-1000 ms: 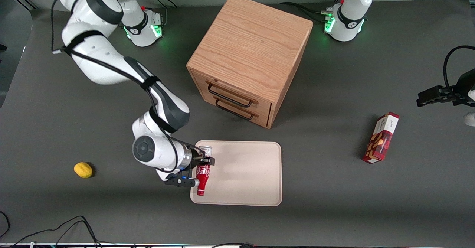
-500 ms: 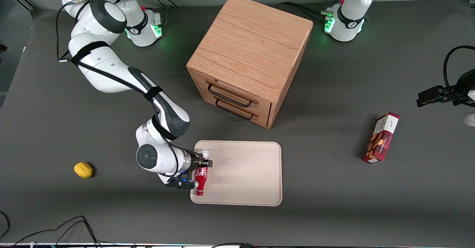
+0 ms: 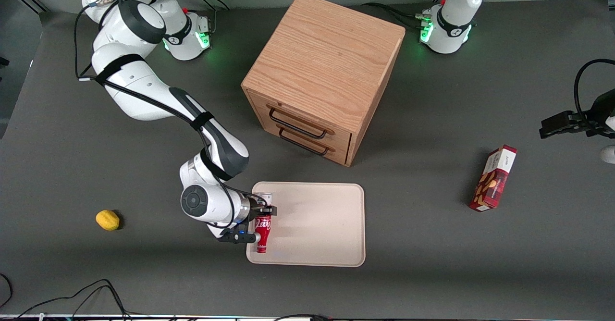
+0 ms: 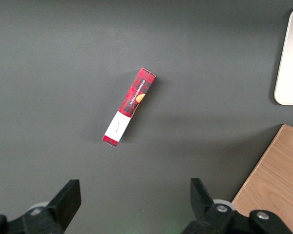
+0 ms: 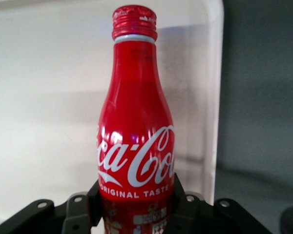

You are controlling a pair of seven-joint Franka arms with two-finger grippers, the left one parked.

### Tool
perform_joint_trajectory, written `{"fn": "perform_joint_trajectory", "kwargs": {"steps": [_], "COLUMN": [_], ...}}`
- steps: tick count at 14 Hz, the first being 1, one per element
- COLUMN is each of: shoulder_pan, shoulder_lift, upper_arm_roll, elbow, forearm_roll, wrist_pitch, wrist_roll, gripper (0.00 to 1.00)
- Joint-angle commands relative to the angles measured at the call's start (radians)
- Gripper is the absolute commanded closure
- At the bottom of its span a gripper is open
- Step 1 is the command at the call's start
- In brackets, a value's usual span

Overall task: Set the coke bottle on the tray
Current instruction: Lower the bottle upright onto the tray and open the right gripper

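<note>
My gripper [image 3: 259, 215] is clamped on the lower body of the coke bottle [image 3: 262, 229], fingers [image 5: 183, 202] pressed against its sides. I hold it lying level over the tray [image 3: 317, 225], at the tray's end toward my arm, cap pointing toward the front camera. Farther from the camera stands the wooden drawer cabinet [image 3: 322, 76].

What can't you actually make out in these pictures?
- Whether the slim red Coca-Cola bottle touches the flat beige tray: the front view looks from above, and the pincer covers its base in the right wrist view.
- The drawers' contents in the wooden cabinet: shut.
- Small print on the red snack box: too small.
</note>
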Motion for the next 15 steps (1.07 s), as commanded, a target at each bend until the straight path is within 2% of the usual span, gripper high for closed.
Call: {"fn": "perform_joint_trajectory", "kwargs": {"steps": [1, 11, 15], "shoulder_pan": [0.009, 0.009, 0.000], "shoulder_lift": [-0.001, -0.004, -0.083], "upper_arm_roll": [-0.006, -0.014, -0.011], "elbow": [-0.006, -0.008, -0.006], "forearm_roll": [-0.023, -0.022, -0.020], "wrist_pitch": [0.053, 0.064, 0.050], "wrist_roll": [0.037, 0.041, 0.031], "gripper": [0.01, 0.00, 0.00]}}
